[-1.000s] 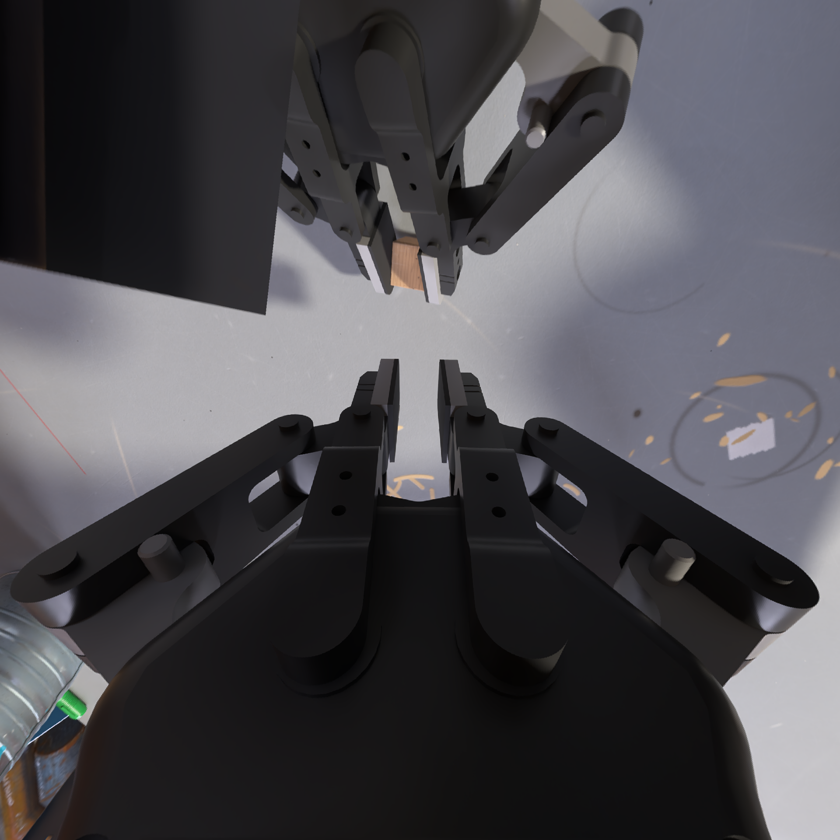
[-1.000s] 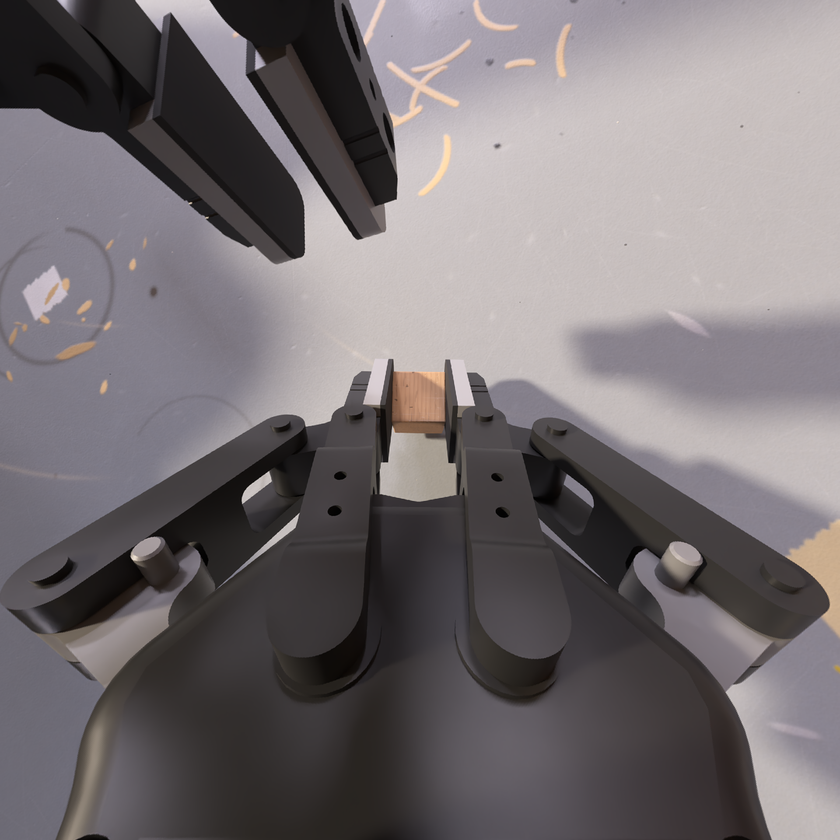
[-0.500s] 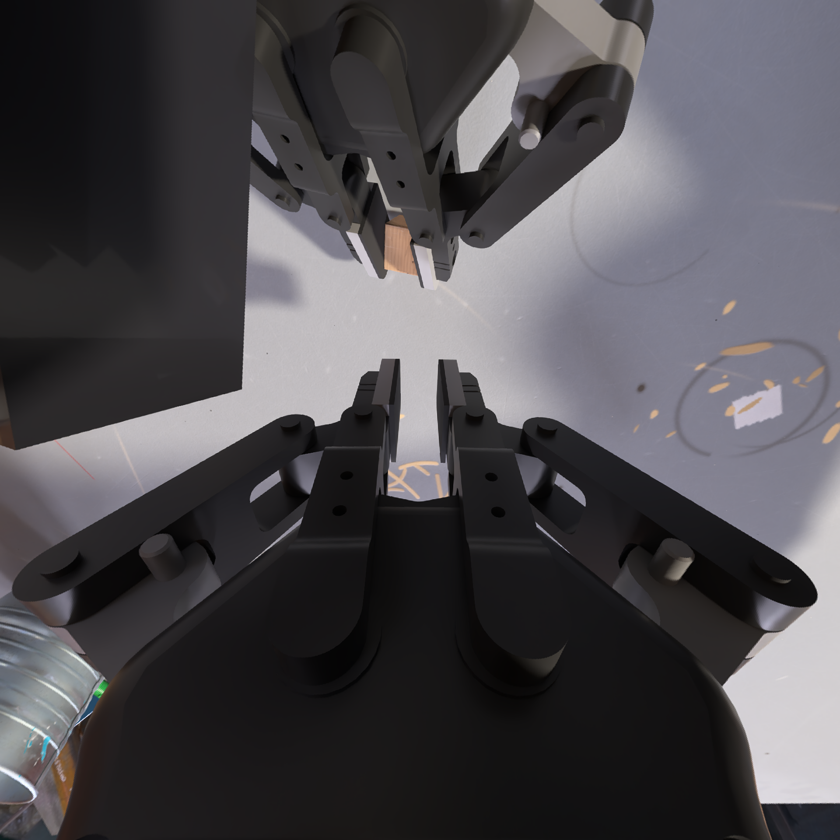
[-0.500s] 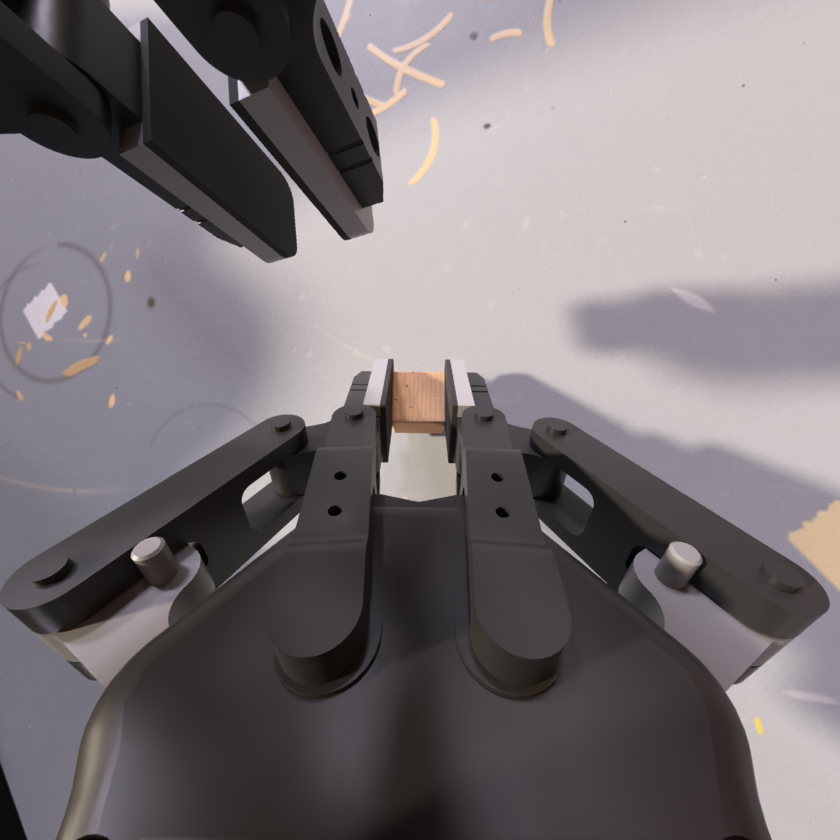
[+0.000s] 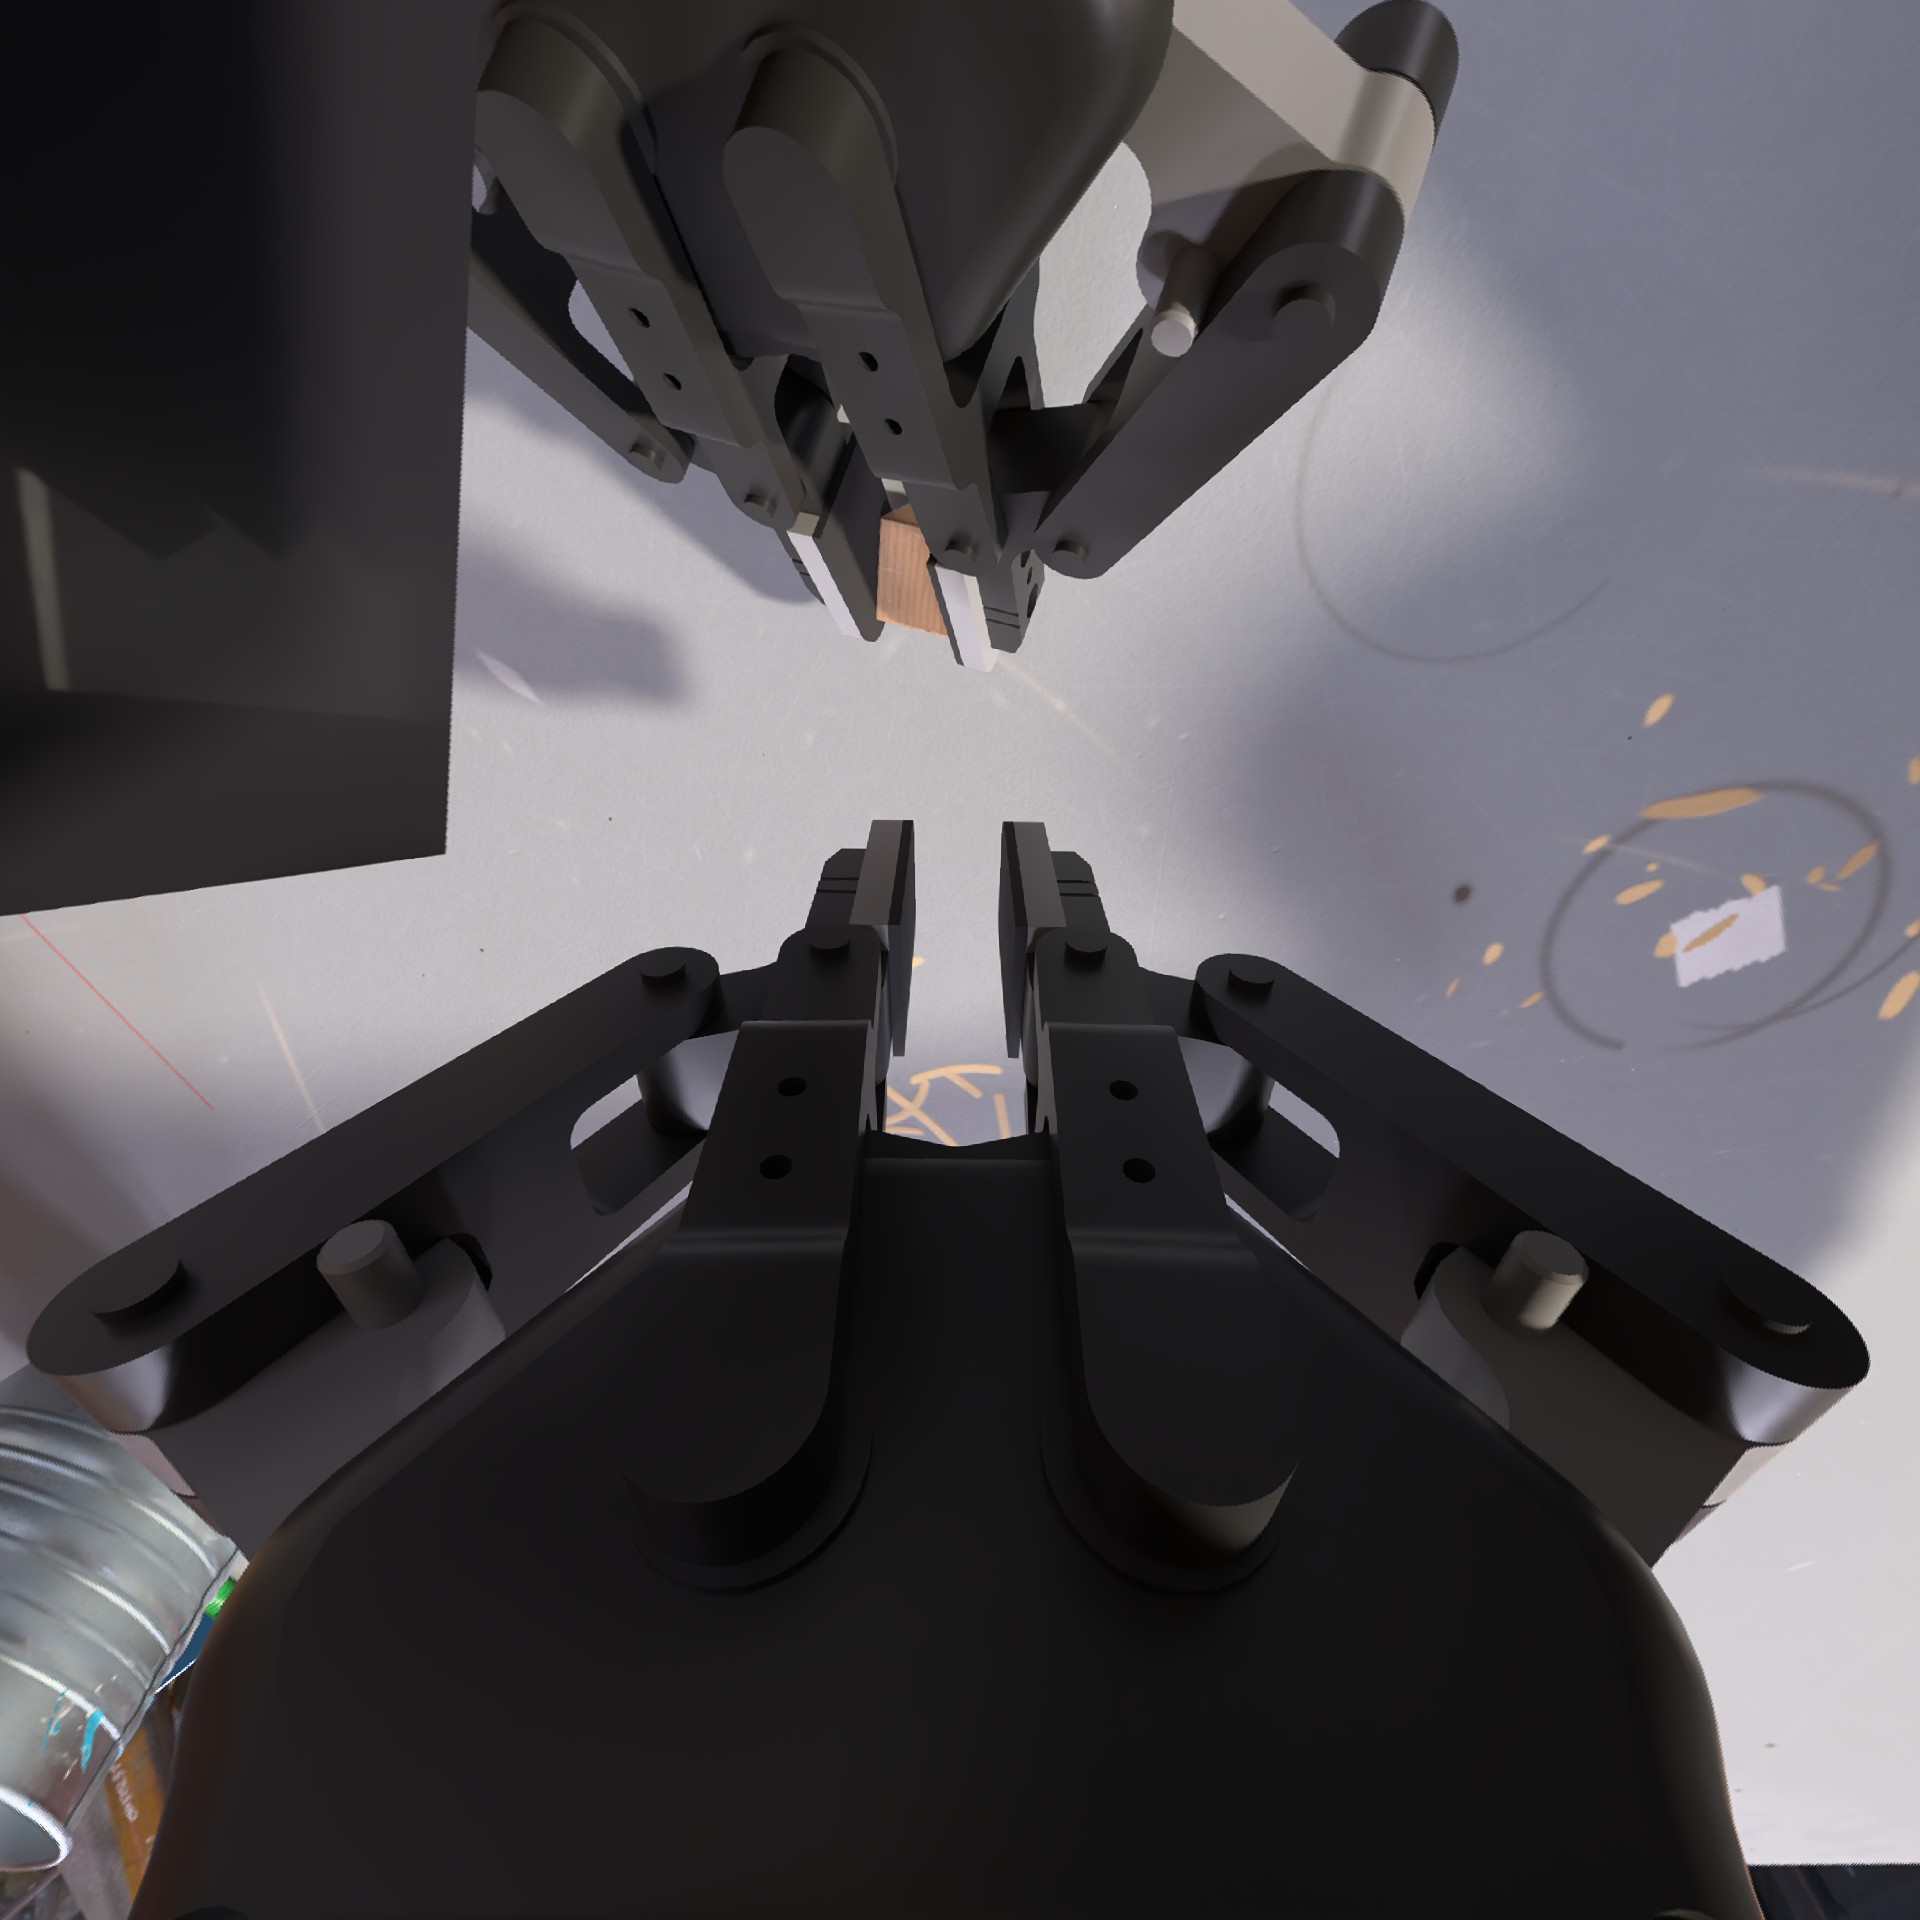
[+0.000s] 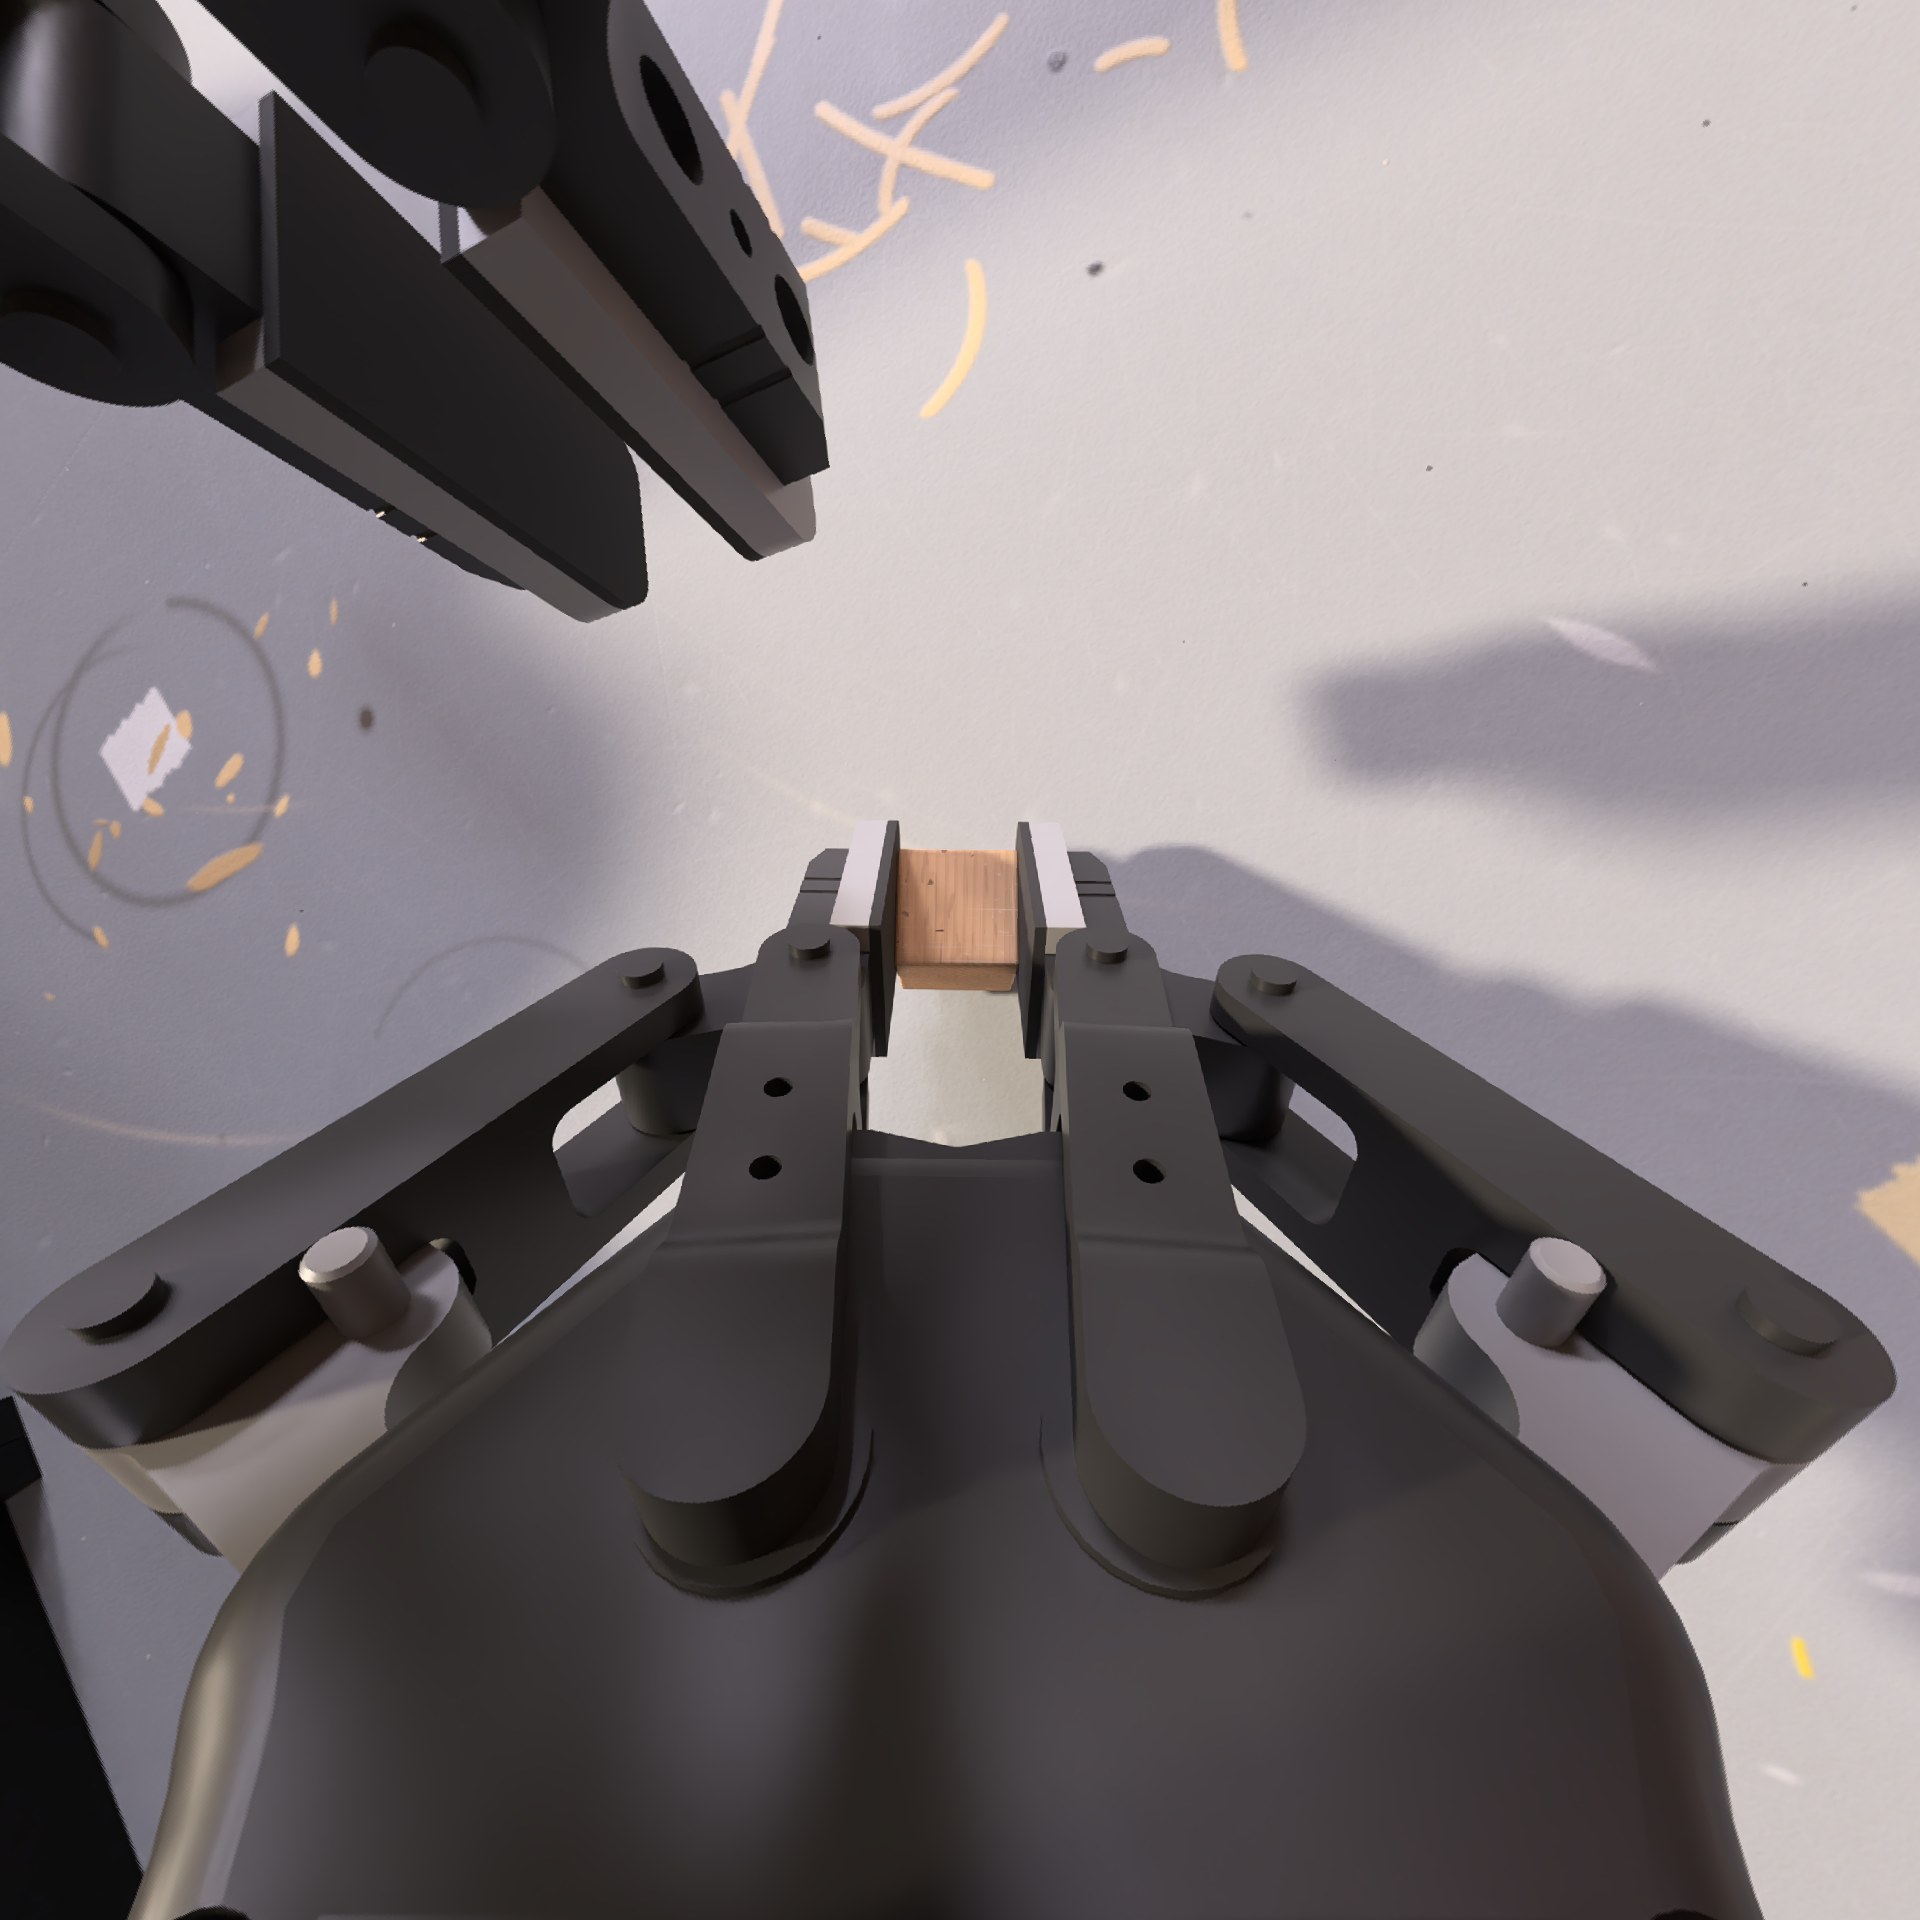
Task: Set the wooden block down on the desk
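A small wooden block (image 6: 956, 914) sits clamped between the white pads of my right gripper (image 6: 956, 873), which holds it above the pale grey desk (image 6: 1299, 436). In the left wrist view the same right gripper (image 5: 914, 613) points toward me with the block (image 5: 902, 587) between its tips. My left gripper (image 5: 958, 883) is empty, its fingers parted by a narrow gap. It faces the right gripper a short way off and also shows at the upper left of the right wrist view (image 6: 707, 551).
A large dark panel (image 5: 208, 416) fills the upper left of the left wrist view. A shiny metal can (image 5: 62, 1662) lies at the lower left. A white paper scrap (image 5: 1725, 935) sits inside a ring stain. Tan shavings (image 6: 894, 156) are scattered on the desk.
The dark panel has moved farther left in the left wrist view as my left gripper shifted. The right gripper drifted slightly, with the block held throughout. Neither gripper's finger gap has changed.
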Robot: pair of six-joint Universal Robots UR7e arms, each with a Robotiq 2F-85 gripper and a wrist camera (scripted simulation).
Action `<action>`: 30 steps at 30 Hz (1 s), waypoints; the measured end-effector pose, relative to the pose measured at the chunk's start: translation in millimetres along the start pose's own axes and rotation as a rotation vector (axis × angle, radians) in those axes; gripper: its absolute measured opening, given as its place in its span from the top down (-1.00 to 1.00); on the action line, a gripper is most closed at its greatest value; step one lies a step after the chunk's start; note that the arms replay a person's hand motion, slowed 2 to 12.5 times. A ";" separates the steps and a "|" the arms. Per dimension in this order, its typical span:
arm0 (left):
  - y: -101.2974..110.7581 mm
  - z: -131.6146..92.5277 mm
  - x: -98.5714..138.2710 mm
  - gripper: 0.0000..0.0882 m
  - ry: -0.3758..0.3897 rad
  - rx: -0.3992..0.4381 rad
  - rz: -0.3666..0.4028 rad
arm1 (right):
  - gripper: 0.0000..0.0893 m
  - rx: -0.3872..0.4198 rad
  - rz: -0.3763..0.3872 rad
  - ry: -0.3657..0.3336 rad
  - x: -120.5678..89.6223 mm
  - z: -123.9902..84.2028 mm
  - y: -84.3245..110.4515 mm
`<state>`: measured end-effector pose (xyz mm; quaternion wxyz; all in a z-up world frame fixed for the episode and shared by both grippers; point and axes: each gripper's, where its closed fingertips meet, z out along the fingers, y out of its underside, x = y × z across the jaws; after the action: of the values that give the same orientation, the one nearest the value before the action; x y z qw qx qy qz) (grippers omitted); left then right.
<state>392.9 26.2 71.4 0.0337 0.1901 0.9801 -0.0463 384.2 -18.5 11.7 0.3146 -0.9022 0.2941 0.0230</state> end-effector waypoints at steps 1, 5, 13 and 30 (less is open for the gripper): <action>0.0 0.0 0.0 0.67 0.000 -0.001 0.000 | 0.56 0.000 0.006 -0.003 -0.2 0.1 0.1; 0.3 0.1 0.1 0.67 0.001 -0.005 -0.001 | 0.56 0.002 0.016 -0.010 -0.5 0.3 0.3; -0.7 0.0 0.0 0.66 0.000 0.004 -0.005 | 0.56 0.004 0.019 -0.016 -0.4 0.1 0.4; 0.9 -0.6 -0.7 0.66 0.039 -0.026 0.016 | 0.56 0.010 0.019 -0.016 -0.3 0.0 0.5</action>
<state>393.8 26.8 72.0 0.0173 0.1986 0.9795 -0.0297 383.7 -18.6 11.5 0.3213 -0.8976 0.3002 0.0317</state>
